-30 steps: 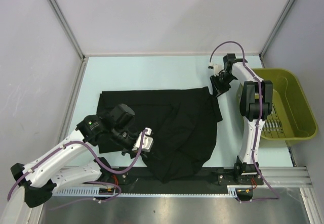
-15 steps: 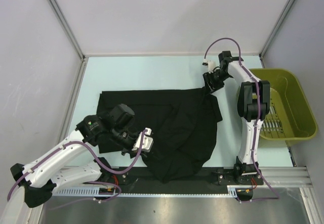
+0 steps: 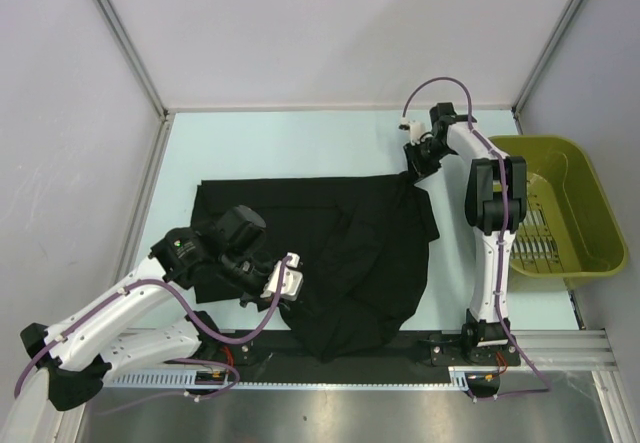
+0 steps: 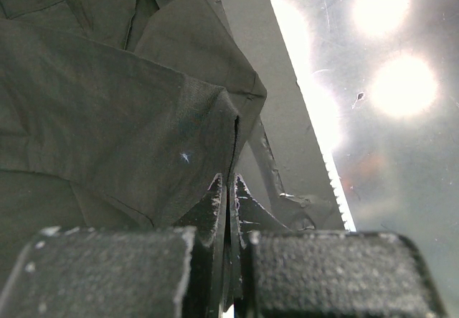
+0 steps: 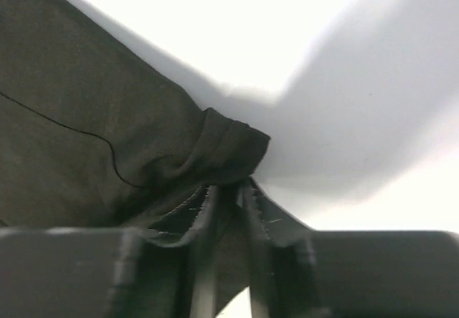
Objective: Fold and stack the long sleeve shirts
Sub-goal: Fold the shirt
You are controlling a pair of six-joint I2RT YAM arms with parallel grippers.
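One black long sleeve shirt (image 3: 340, 233) lies spread and rumpled across the pale table. Its near hem hangs over the front edge. My left gripper (image 3: 290, 281) is held above the shirt's near-left part. In the left wrist view the left gripper (image 4: 229, 181) is shut on a thin raised fold of the shirt (image 4: 107, 103). My right gripper (image 3: 413, 170) sits at the shirt's far right corner. The right wrist view shows that gripper (image 5: 228, 189) closing on the bunched corner of the shirt (image 5: 86, 117), down at the table.
An olive-green basket (image 3: 545, 143) stands at the right edge, beside the right arm. A black toothed rail (image 3: 420, 348) and shiny metal ledge (image 4: 401, 153) run along the table's near edge. Grey walls enclose the back and both sides.
My right gripper has shifted a little left and toward the back, onto the shirt's far right corner, and its jaws are closing on the fabric. The left arm has not moved.
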